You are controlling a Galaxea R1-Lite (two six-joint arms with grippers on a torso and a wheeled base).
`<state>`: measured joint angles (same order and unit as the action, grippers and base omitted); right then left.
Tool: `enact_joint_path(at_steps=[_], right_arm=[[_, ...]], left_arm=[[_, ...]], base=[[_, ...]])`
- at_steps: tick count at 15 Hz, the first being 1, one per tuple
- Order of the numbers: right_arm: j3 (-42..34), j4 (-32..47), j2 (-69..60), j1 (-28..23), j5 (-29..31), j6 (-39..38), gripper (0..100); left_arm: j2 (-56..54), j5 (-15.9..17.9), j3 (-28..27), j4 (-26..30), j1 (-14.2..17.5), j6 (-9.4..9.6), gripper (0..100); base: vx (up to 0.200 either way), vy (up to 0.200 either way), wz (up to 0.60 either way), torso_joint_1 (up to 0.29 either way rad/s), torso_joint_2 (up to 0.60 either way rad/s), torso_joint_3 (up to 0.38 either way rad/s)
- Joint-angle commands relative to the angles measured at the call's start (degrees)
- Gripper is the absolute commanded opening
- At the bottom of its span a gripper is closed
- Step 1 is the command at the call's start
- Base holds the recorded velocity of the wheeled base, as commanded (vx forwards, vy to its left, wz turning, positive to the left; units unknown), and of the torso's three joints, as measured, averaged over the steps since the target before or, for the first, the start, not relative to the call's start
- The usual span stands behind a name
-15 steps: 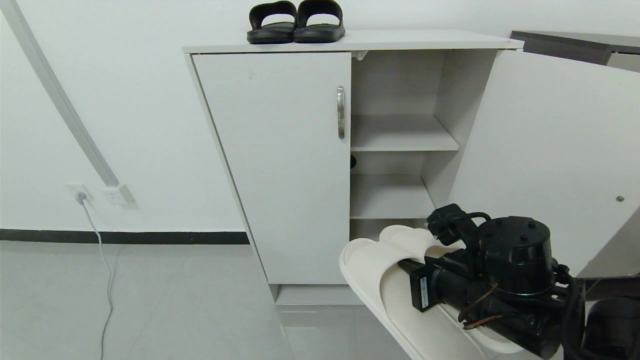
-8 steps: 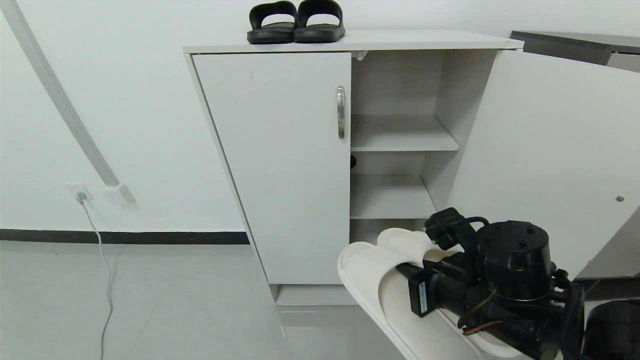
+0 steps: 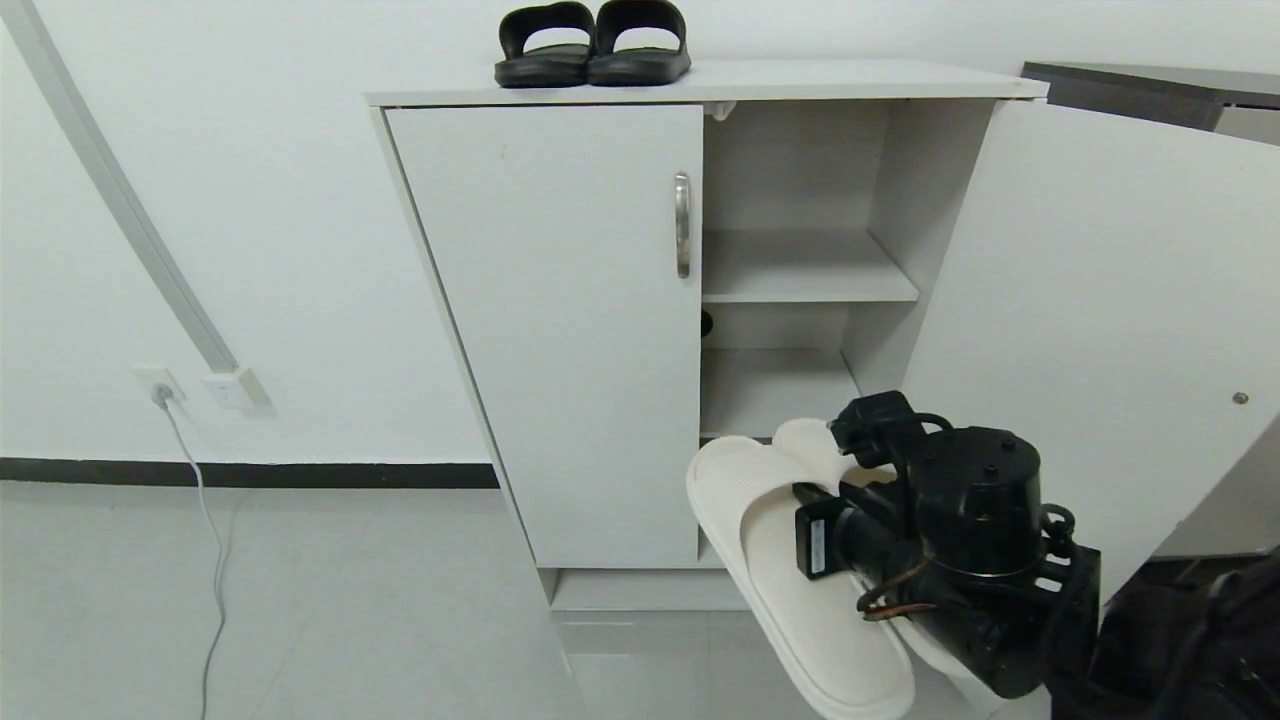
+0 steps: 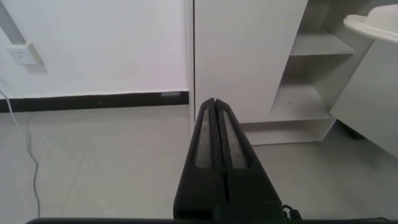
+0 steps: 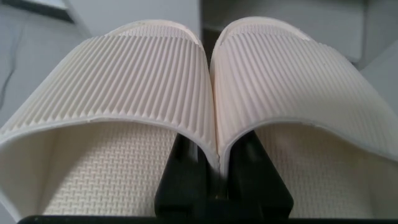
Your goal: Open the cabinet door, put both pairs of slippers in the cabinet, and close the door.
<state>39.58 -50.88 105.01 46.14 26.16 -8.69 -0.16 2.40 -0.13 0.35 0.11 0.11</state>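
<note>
The left gripper (image 4: pixel 214 109) is hanging over the tiled floor (image 4: pixel 93 162), its fingers pressed together on nothing. Black slippers (image 3: pixel 592 45) are sitting atop the white cabinet (image 3: pixel 545 330). The right gripper (image 5: pixel 214 155) is pinching the adjoining straps of the cream slippers (image 3: pixel 790 600), holding the pair before the lower shelf (image 3: pixel 775 390), beside the open right door (image 3: pixel 1090 300).

One slipper pair (image 3: pixel 592 45) lies atop the cabinet (image 3: pixel 545 330), the other pair (image 3: pixel 770 545) before it
</note>
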Motion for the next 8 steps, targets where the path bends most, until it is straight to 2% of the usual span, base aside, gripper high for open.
enact_joint_path(at_steps=[1, 3, 7, 8], right_arm=[[7.4, 0.0, 6.3, 0.2, 7.4, -0.1, 0], [12.9, -0.2, 9.5, 0.0, 13.7, -0.4, 0], [20.4, 0.0, 15.1, -6.8, 17.3, -0.4, 0], [20.6, 0.0, 15.8, -7.0, 17.2, -0.2, 0]], left_arm=[[0.2, 0.0, 0.0, 0.0, 0.0, -0.11, 0], [0.2, 0.0, 0.0, 0.0, 0.0, -0.02, 0], [0.2, 0.0, 0.0, 0.0, 0.1, -0.02, 0], [0.2, 0.0, 0.0, 0.0, 0.0, -0.02, 0]], base=[[0.000, 0.000, 0.00, 0.000, 0.00, 0.000], [0.000, 0.000, 0.00, 0.000, 0.00, 0.000], [0.000, 0.000, 0.00, 0.000, 0.00, 0.000], [0.000, 0.000, 0.00, 0.000, 0.00, 0.000]])
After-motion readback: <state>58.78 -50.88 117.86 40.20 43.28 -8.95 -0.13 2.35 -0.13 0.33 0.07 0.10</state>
